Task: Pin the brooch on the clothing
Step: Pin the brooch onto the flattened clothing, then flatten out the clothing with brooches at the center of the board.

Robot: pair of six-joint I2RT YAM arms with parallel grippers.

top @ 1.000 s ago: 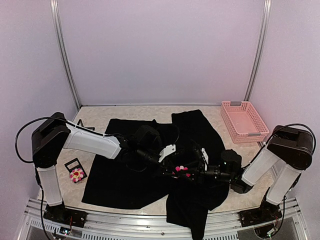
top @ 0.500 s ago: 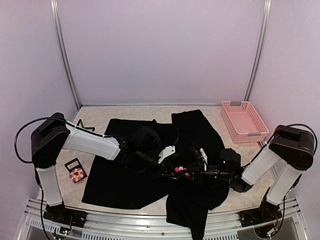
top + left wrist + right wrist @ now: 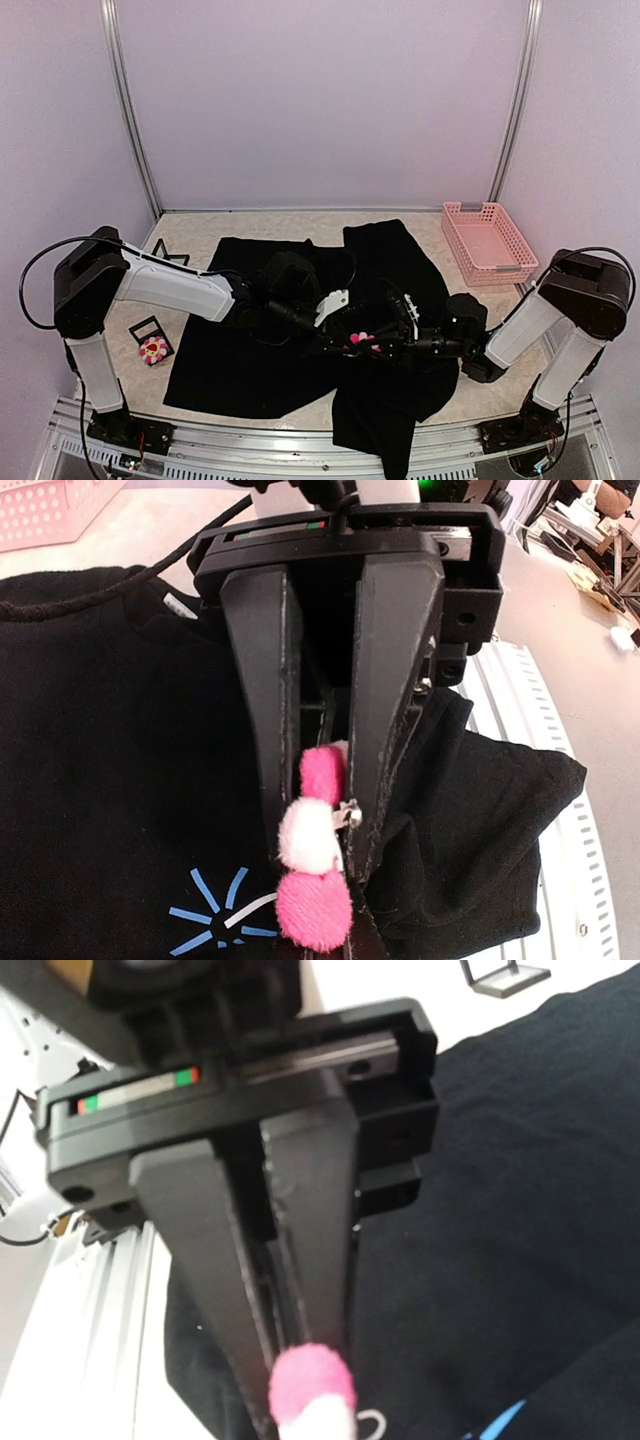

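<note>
**A:** Top view: what has changed?
**B:** The right gripper (image 3: 392,343) has narrowed beside the brooch (image 3: 363,340), which sits mid-clothing (image 3: 235,360). This is probably a clasp step. The second flower (image 3: 153,348) and pink basket (image 3: 488,242) lie well apart.
**A:** Left wrist?
**B:** The left gripper (image 3: 320,830) is clamped on the brooch (image 3: 312,880), above the starburst mark (image 3: 215,915).
**A:** Right wrist?
**B:** The jaws stand at a slit with a petal at the tips. Whether they grip it cannot be told. Folded cloth crowds underneath.

The shirt (image 3: 230,370) lies spread across the middle of the table (image 3: 200,228). The brooch (image 3: 363,341) sits over its right half. A basket (image 3: 452,240) stands at the rear right. A second flower (image 3: 153,348) lies left of the shirt, near the front.
</note>
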